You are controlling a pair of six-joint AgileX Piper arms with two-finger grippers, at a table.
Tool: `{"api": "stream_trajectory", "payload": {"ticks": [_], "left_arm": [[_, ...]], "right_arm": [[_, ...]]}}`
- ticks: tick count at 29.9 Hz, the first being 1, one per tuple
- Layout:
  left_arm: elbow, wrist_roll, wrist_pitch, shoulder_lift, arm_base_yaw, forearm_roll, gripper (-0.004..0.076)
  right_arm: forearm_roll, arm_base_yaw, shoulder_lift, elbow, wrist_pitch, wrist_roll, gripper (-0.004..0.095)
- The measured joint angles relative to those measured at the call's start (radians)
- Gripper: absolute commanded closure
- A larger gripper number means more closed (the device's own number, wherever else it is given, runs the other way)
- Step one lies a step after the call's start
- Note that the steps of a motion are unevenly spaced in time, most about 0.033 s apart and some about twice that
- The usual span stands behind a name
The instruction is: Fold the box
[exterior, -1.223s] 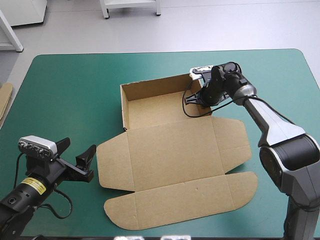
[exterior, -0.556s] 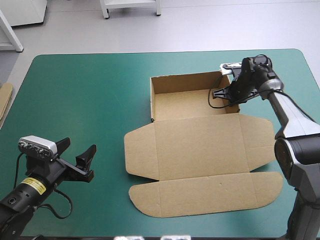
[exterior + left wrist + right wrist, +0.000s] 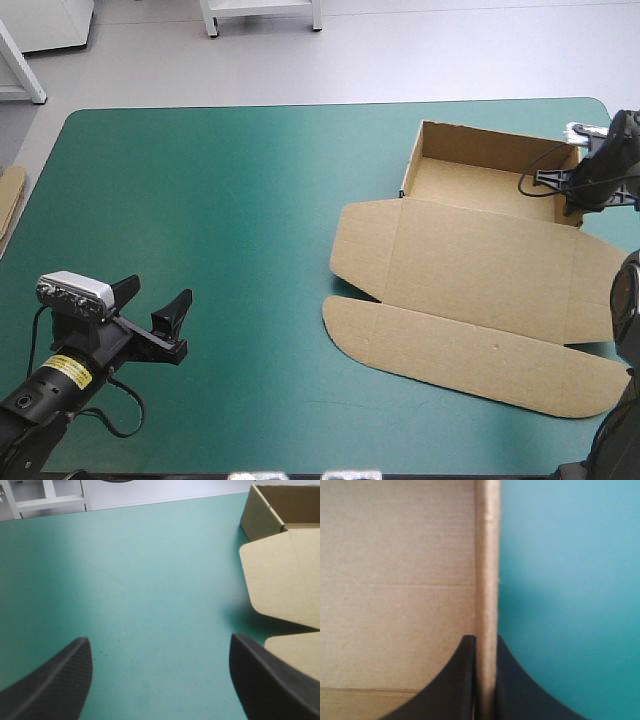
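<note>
Box: the brown box (image 3: 478, 235) sits on the right part of the table (image 3: 230, 200).
Done: the tray walls (image 3: 495, 148) stand raised.
Remaining: in my judgement the lid (image 3: 480, 275), which lies flat.
Right gripper (image 3: 484, 642): pinched on the tray's side wall (image 3: 486, 555).
Left gripper (image 3: 155, 295): fingers apart, empty, well apart from the box.

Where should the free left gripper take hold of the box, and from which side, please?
Probably the left wall of the box, from above, one finger inside and one outside. It stands upright with a free top edge, like the right wall the right gripper is shut on; the lid lies flat on the teal-green cover, giving the open left gripper little to pinch.
</note>
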Motion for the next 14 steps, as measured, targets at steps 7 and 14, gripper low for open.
{"api": "stream_trajectory", "payload": {"ticks": [7, 14], "left_arm": [[0.0, 0.0, 0.0, 0.0, 0.0, 0.0, 0.0178], [0.0, 0.0, 0.0, 0.0, 0.0, 0.0, 0.0178]], "right_arm": [[-0.01, -0.117, 0.0, 0.0, 0.003, 0.0, 0.0926], [-0.009, -0.239, 0.0, 0.0, 0.003, 0.0, 0.0927]]}}
